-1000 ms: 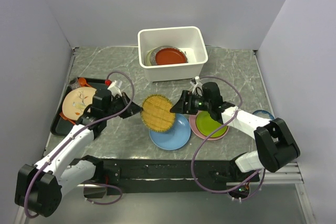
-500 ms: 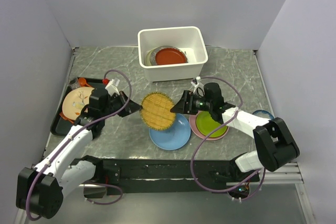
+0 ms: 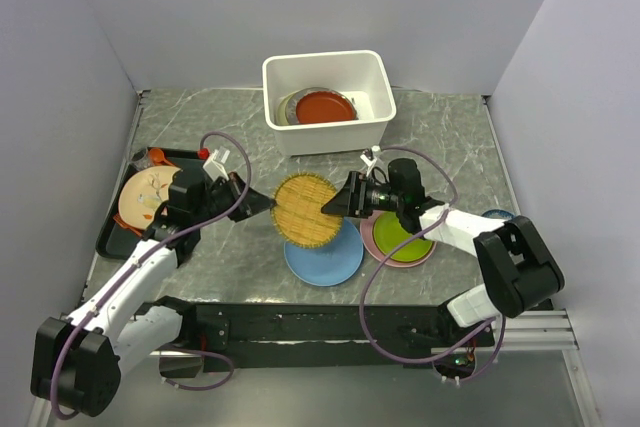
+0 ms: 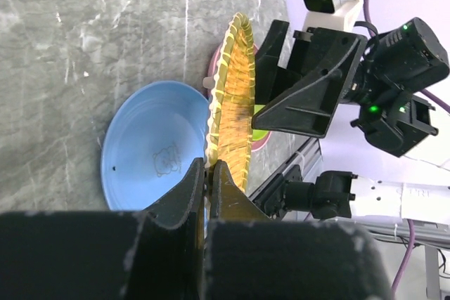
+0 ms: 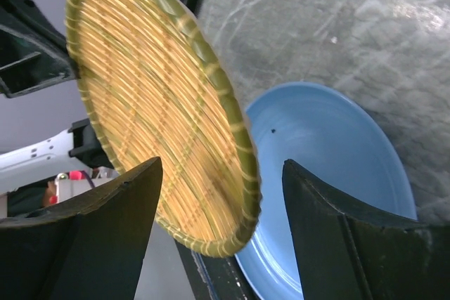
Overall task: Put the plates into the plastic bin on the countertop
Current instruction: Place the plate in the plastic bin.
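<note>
Woven disc now sits deeper between right gripper fingers than a second ago. Those jaws stand wide, straddling its rim, not pinching. Left gripper clamped tight on opposite rim. Disc somewhat tilted, well above blue plate, plane running gripper to gripper.

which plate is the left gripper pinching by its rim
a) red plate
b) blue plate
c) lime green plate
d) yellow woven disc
d: the left gripper is shut on the rim of the yellow woven disc, holding it somewhat tilted over the blue plate.
</note>
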Motion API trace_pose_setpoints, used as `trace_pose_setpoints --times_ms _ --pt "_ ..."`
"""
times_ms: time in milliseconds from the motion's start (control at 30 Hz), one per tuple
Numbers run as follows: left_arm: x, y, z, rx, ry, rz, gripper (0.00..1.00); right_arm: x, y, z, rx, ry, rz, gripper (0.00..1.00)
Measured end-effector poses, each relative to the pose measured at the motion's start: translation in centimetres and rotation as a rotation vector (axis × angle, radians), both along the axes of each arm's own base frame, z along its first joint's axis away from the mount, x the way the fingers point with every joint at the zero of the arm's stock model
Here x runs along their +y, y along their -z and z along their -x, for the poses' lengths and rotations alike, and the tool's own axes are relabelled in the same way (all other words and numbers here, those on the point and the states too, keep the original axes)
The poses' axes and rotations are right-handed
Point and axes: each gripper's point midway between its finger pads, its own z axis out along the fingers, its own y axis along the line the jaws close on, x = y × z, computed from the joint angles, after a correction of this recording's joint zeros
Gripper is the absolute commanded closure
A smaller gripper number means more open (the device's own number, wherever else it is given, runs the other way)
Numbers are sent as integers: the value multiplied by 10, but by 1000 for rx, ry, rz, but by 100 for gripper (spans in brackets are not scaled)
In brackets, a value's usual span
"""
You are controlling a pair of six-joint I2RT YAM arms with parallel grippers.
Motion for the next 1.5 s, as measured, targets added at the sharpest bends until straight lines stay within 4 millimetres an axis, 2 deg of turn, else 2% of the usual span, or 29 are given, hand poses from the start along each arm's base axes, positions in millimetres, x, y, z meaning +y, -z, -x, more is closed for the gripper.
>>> trace_pose_setpoints --times_ms 167,200,367,400,500,600,767,867,900,967,1000,1100,1300,1500 --pt "-2 -3 0 -16 11 13 99 5 -5 0 -3 -20 -46 29" --pt "-2 -4 0 -18 13 17 99 5 -5 1 -1 -23 -52 35" --pt "-5 -3 -2 -10 20 30 99 8 -8 3 6 -37 -82 47" --pt "-5 -3 -3 -9 20 31 99 8 -8 3 8 -41 -84 64" --pt "-4 -2 -5 -15 13 26 99 7 -8 5 23 -46 -88 100" --pt "4 13 -9 9 -25 -7 97 7 -20 8 -1 -83 -124 100" --pt "4 16 -9 9 -23 -16 89 7 -19 10 8 -83 -119 100" --pt "5 18 -9 14 -27 -24 75 7 -18 10 7 -83 -119 100" --pt "5 18 -9 15 -28 -27 61 7 -18 10 3 -83 -117 100" --pt "5 19 -8 19 -28 -29 42 7 -17 9 -5 -81 -111 100" --pt "5 19 -8 14 -25 -30 24 7 -15 9 -4 -75 -104 100" --pt "4 16 -7 -2 -19 -32 1 5 -8 8 10 -54 -84 100" --pt "6 13 -7 -17 -26 -52 1 3 -2 5 12 -33 -61 100" --pt "19 12 -14 -36 -85 -127 1 1 2 4 19 -20 -42 100"
